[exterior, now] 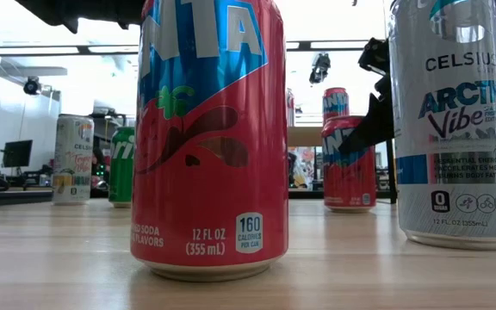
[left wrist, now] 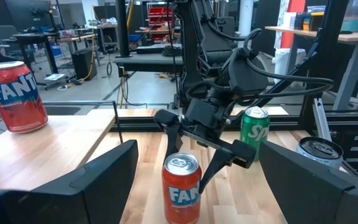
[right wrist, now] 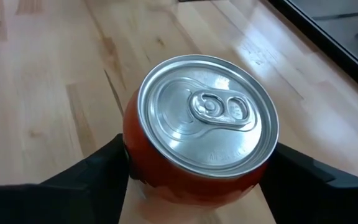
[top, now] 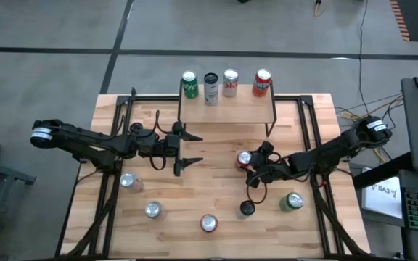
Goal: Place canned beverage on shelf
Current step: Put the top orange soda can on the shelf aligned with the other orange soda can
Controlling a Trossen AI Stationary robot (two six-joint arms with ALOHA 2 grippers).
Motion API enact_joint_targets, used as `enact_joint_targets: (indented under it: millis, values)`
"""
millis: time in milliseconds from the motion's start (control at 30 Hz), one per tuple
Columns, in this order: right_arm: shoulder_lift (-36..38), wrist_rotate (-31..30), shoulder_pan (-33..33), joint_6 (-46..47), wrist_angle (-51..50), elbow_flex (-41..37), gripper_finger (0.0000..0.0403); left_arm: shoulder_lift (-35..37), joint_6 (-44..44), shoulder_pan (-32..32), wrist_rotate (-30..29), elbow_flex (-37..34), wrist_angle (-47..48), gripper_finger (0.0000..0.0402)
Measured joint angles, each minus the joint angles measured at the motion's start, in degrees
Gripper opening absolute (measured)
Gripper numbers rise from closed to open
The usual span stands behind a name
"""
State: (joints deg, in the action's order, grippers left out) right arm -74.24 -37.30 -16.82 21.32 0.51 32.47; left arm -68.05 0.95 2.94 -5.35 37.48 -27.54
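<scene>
The left gripper (top: 189, 150) hovers with fingers spread wide, empty, near the shelf (top: 227, 106), which stands against the worktop's (top: 194, 196) far edge with four cans along its back. The right gripper (top: 248, 164) fingers flank a red can (top: 244, 159) standing upright on the worktop just before the shelf; whether they grip it I cannot tell.

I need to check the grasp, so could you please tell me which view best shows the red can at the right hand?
The right wrist view: the red can fills it, a finger at each side. The left wrist view shows can and right hand. The high view shows them small; the low view partly.
</scene>
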Motion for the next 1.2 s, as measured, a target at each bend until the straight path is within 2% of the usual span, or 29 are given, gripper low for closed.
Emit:
enact_joint_targets:
  millis: [267,433,567,700,1067,1200]
  values:
    - [4.61,0.0,-0.02,-7.69,5.7,1.09,0.0288,0.0,0.46,0.0,3.13,-0.01,-0.05,0.0322]
    - [8.83,0.33,-0.02,-14.61,11.39,1.7,0.0288,-0.17,0.88,0.0,3.13,-0.01,-0.5,0.0323]
    - [11.04,3.08,-0.02,-19.45,16.0,1.79,0.0289,-2.1,0.88,0.0,4.12,-0.01,-2.4,0.0323]
    - [11.67,3.45,-0.04,-22.06,17.38,1.8,0.029,-6.25,1.58,0.01,6.24,-0.01,-8.86,0.0323]
    - [11.93,3.25,-0.02,-24.42,17.57,1.88,0.029,-18.38,1.78,-0.85,5.93,-0.01,-27.28,0.0323]
    - [11.96,3.23,-0.02,-25.04,17.6,1.88,0.029,-21.85,1.7,-1.26,5.91,0.64,-29.85,0.0323]
